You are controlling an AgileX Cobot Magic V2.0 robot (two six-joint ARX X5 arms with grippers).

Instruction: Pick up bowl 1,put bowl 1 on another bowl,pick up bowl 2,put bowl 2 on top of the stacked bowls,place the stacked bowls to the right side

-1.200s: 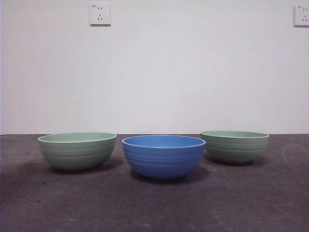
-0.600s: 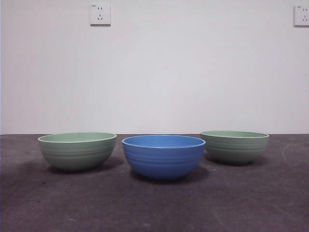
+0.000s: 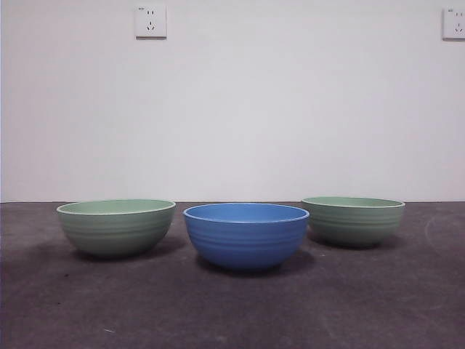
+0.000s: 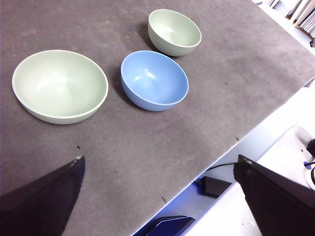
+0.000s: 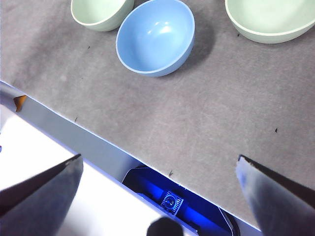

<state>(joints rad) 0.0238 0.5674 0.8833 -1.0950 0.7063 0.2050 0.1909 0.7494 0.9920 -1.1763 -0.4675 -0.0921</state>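
Three ribbed bowls stand apart in a row on the dark grey table. The blue bowl (image 3: 245, 236) (image 4: 154, 79) (image 5: 155, 37) is in the middle, a little nearer the front. One pale green bowl (image 3: 116, 227) (image 4: 60, 84) (image 5: 101, 12) is to its left, the other green bowl (image 3: 353, 220) (image 4: 174, 32) (image 5: 270, 17) to its right. My left gripper (image 4: 159, 158) hangs high over the table's front edge, open and empty. My right gripper (image 5: 159, 157) is also high over that edge, open and empty. Neither arm shows in the front view.
The table's front edge (image 4: 236, 140) (image 5: 74, 120) runs below both wrist cameras. Beneath it sits a black device with blue light (image 5: 172, 199). A white wall with two sockets (image 3: 150, 21) closes the back.
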